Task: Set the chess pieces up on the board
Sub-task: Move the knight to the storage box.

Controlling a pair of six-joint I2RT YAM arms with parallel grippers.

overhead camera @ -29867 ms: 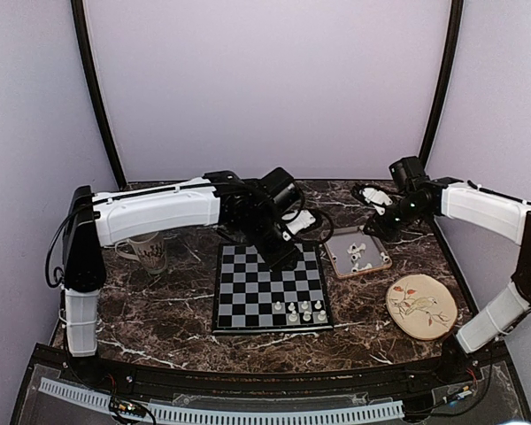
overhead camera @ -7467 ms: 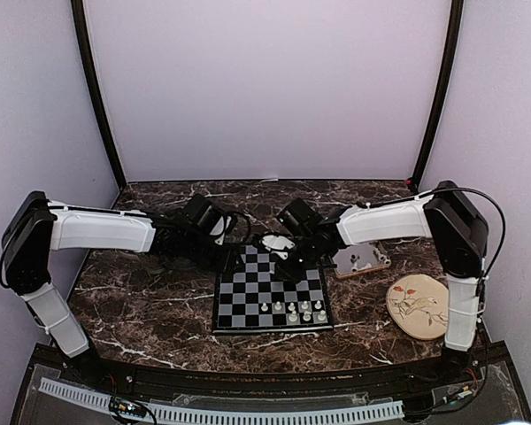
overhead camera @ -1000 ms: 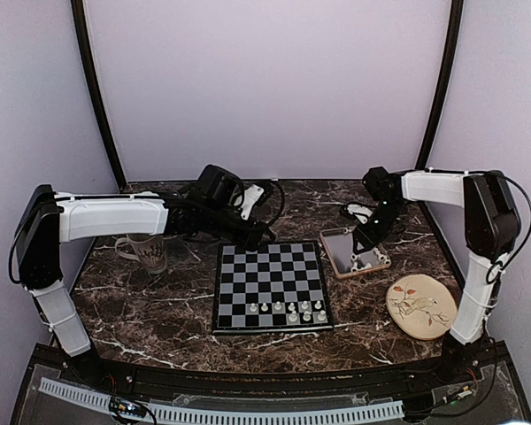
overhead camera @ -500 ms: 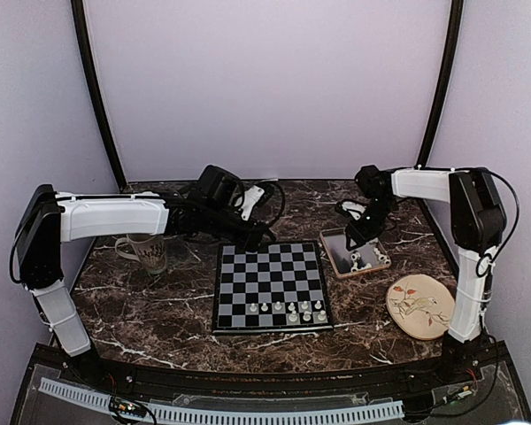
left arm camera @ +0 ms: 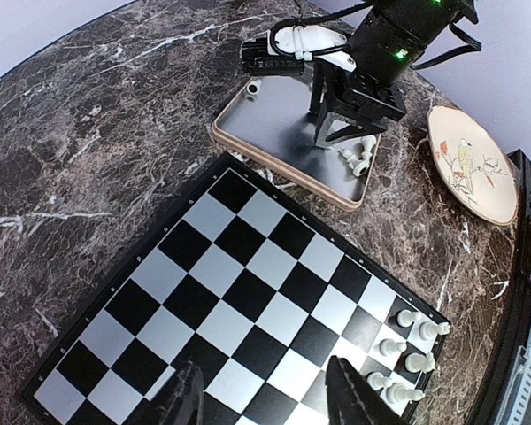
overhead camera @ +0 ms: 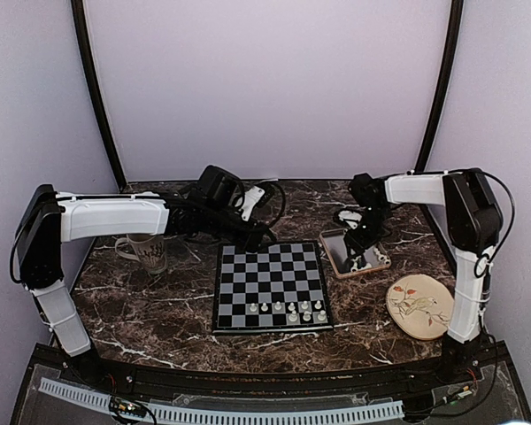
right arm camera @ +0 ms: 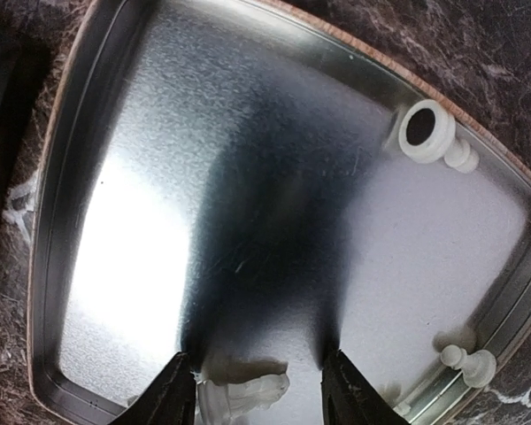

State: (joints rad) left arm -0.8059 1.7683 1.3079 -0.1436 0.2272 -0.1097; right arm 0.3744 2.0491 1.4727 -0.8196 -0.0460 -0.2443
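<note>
- Two arms reach out over the dark marble surface [overhead camera: 159, 301], one from each side, and both end effectors are spread
- The left end effector [left arm camera: 264, 376] hangs over the board [overhead camera: 265, 274] near the middle of its far edge, fingers apart with nothing between them
- The board lies flat in the middle of the surface, closer to the near edge than the far one
- A small bunch of white chess pieces [overhead camera: 292, 310] stands upright along the board's near edge, crowded toward its near right corner
- The right end effector [right arm camera: 257, 363] is down inside the metal tray [right arm camera: 142, 177], which sits just beside the board's far right corner
- Its fingers straddle a toppled piece [right arm camera: 243, 396] lying on the tray floor. There's a clear gap on one side, so it's spread around the piece, not pinching it
- At least three more in the tray, including a tipped piece [right arm camera: 434, 133] against the wall with its hollow base showing, and a corner piece [right arm camera: 465, 359] lying on its side
- A round cream plate [overhead camera: 438, 323] with a bird drawing sits toward the surface's near right corner, apart from the board
- A mug [overhead camera: 149, 252] stands near the left edge, partly hidden under the left arm
</note>
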